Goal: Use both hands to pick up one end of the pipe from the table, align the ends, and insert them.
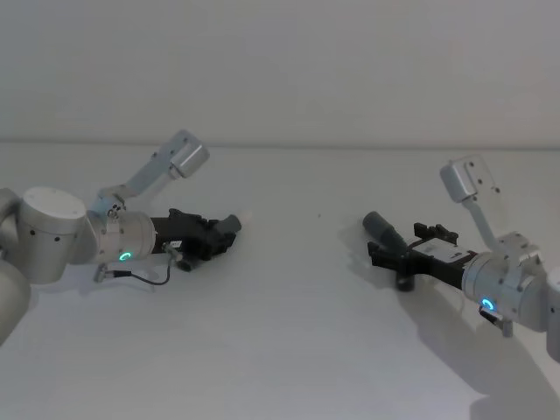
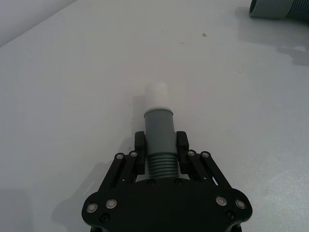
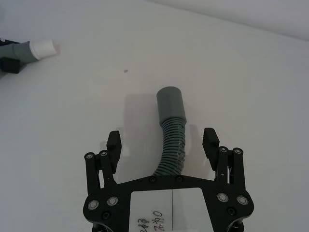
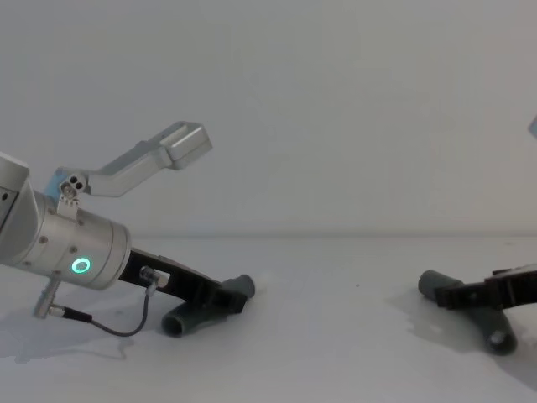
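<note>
The flat white table [image 1: 289,350] looks smooth and matt. The dark-grey, ribbed, white-tipped hose piece [image 2: 158,129] at nine o'clock and the dark-grey, ribbed, plain-cuffed hose piece [image 3: 171,104] at three look like matt plastic with smooth cuffs.

White table [image 1: 289,350] (ribbed hose piece [image 3: 172,133] atop)

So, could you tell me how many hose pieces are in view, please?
2. One hose piece is gripped in the left hand, on the robot's left; the other hose piece lies inside the open right hand, ungripped. None looks hidden.
</note>
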Robot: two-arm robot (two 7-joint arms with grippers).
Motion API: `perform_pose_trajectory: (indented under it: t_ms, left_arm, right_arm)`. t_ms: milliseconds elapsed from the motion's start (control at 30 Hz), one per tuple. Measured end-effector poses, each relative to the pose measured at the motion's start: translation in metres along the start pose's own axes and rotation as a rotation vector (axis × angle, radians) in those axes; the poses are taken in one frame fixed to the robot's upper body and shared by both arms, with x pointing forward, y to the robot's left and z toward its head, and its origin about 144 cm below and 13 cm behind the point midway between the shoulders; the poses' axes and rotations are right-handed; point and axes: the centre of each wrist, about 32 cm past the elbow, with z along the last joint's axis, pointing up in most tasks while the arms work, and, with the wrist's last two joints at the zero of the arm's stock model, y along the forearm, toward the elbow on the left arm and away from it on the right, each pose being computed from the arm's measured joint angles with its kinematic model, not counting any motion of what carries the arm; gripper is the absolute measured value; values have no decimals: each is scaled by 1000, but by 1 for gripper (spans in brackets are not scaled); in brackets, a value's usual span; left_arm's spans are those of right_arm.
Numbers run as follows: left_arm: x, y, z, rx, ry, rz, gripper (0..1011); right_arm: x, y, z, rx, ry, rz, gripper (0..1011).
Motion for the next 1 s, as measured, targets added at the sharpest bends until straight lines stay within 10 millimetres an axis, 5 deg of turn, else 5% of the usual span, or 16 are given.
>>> perform_pose_trajectory:
  t_ms: [1000]
  left_arm:
    - [0, 0, 0, 0, 0, 0, 370]
  right_arm:
    - [5, 11, -7, -46, 23, 30, 1001]
